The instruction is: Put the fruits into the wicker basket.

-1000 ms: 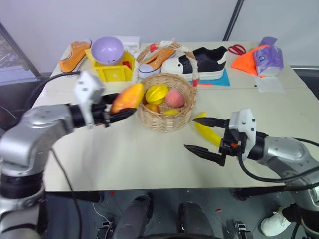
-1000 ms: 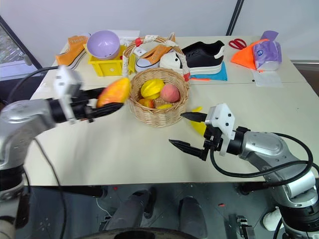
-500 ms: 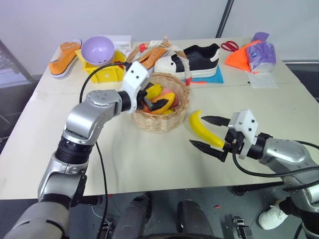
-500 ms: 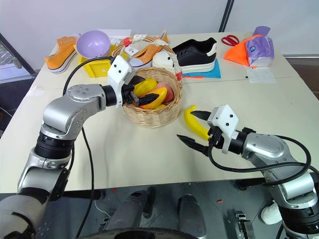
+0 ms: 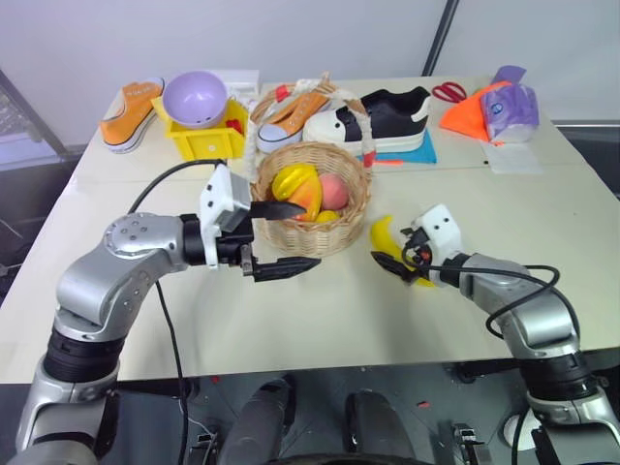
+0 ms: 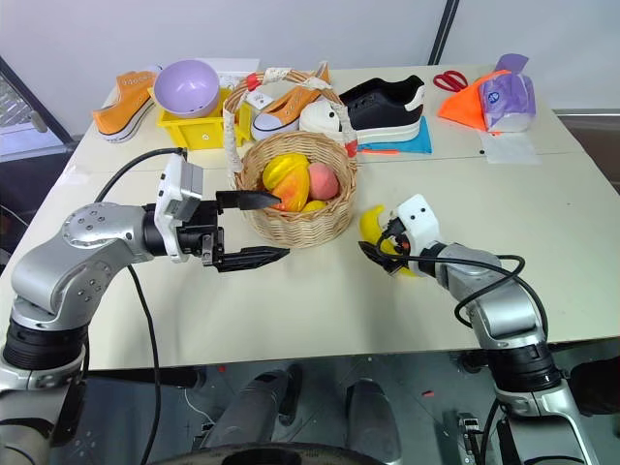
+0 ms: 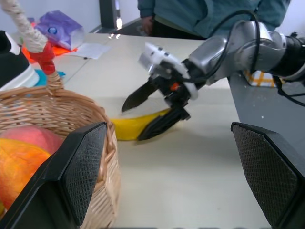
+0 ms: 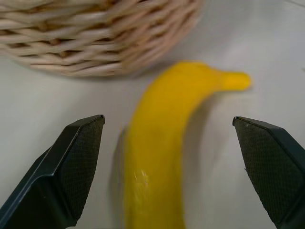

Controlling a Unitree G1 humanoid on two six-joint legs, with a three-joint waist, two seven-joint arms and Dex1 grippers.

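The right tool (image 6: 380, 254) is seen right of centre in the right eye view, its two black fingers spread wide and set to either side of the banana (image 6: 372, 227), which lies flat on the bench (image 6: 320, 300) between them; no grip on it is made. In the right wrist view the banana (image 8: 164, 143) is framed between the parted fingers (image 8: 78, 157), with the woven wall of the wicker basket (image 8: 95, 38) just beyond it.

The left tool (image 6: 254, 229) is held left of centre in the right eye view, fingers also wide apart and nothing carried. One finger reaches over the near rim of the wicker basket (image 6: 291, 225); the other is held lower, outside the basket wall and above the bench.

The mango (image 6: 294, 190) is found inside the basket, beside a yellow fruit (image 6: 274, 172) and a pink peach (image 6: 324, 180). The basket's tall handle (image 6: 231, 126) arches over them.

Further out, along the upper part of the frame, a yellow bin (image 6: 201, 132) holding a purple bowl (image 6: 186, 83), orange sneakers (image 6: 124, 91), a black shoe (image 6: 386, 103), red scissors (image 6: 453, 79) and an orange cloth (image 6: 467, 105) are laid out. In the left wrist view a person (image 7: 209, 16) is seen behind the bench.
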